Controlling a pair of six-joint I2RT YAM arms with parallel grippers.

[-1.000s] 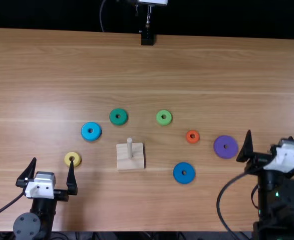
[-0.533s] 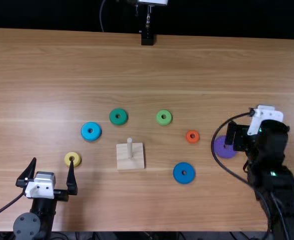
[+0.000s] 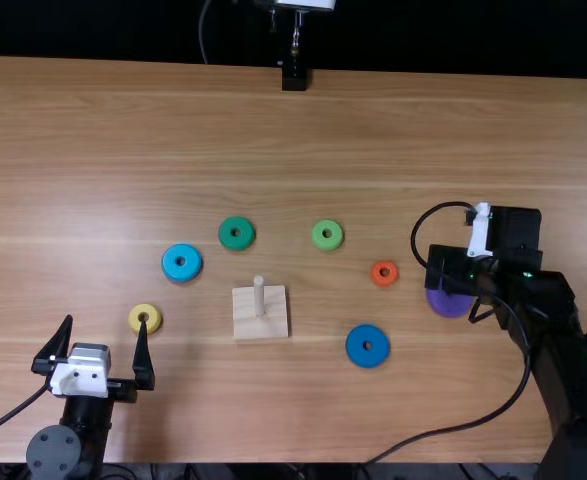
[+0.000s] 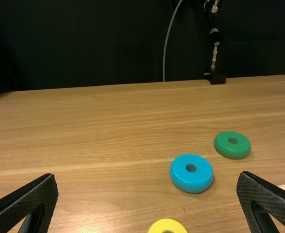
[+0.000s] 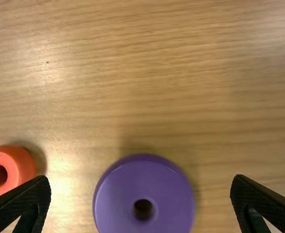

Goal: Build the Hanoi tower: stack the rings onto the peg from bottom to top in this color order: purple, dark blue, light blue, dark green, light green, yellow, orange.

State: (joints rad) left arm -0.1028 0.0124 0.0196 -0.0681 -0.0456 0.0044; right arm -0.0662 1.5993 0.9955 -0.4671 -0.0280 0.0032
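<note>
One table (image 3: 123, 150) was crossed at its near side by two arms, the left (image 3: 88, 430) well apart from the right (image 3: 563, 350). The left gripper (image 3: 107, 320) was held wide open near the left edge, with nothing gripped. The right gripper (image 3: 448, 262) was pointed down over the purple ring; in its wrist view its fingers (image 5: 21, 204) were spread wide, one to each side of that ring, and nothing was gripped.

The base (image 3: 248, 325) was set left of the middle, its peg (image 3: 259, 295) upright. All seven rings were laid out around it on the wood. The purple ring (image 3: 445, 302) was seen farthest right, partly hidden by the right gripper. The dark blue ring (image 3: 356, 352) was placed right of the base and slightly nearer, the light blue ring (image 3: 172, 268) left and farther. The dark green ring (image 3: 227, 240) was set beyond the base, a little left; the light green ring (image 3: 318, 240) was also beyond it, to the right. The yellow ring (image 3: 136, 322) was overlapped in the top view by the left gripper's right fingertip; whether they were touching could not be told. The orange ring (image 3: 376, 275) was placed between the light green and purple ones.
</note>
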